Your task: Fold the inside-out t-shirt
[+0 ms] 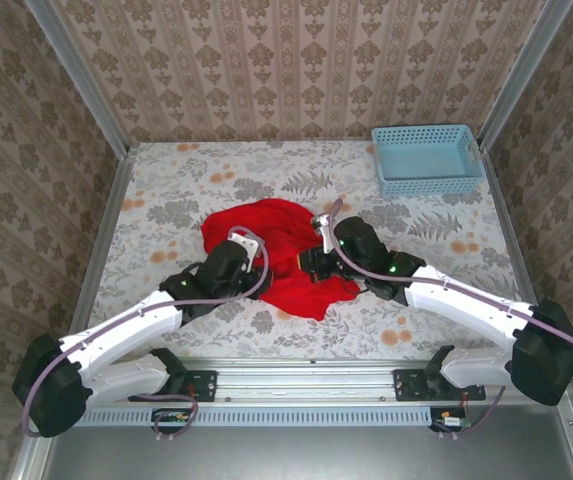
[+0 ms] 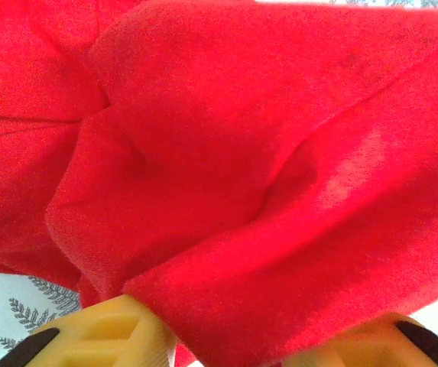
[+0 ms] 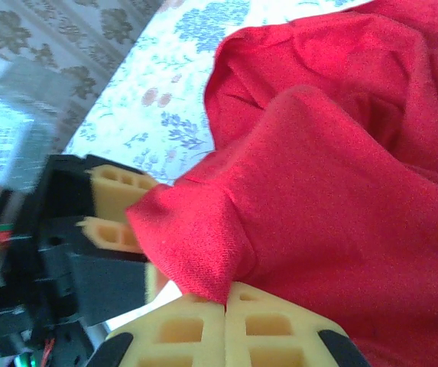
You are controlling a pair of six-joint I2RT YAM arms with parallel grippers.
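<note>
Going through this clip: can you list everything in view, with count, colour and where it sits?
t-shirt: one, bright red, crumpled at the middle of the table between the two grippers
basket: one, light blue, far right corner of the table, apart from the t-shirt
table: one, pale floral cover, under everything
walls: three sides, beige patterned paper, around the table
rail: one, grey metal, along the near edge, carrying the arm bases
left arm: one, black and white, reaching in from near left
right arm: one, black and white, reaching in from near right
left gripper: one, yellow fingers apart, cloth lying between them
right gripper: one, yellow fingers shut, pinching a fold of the t-shirt
</note>
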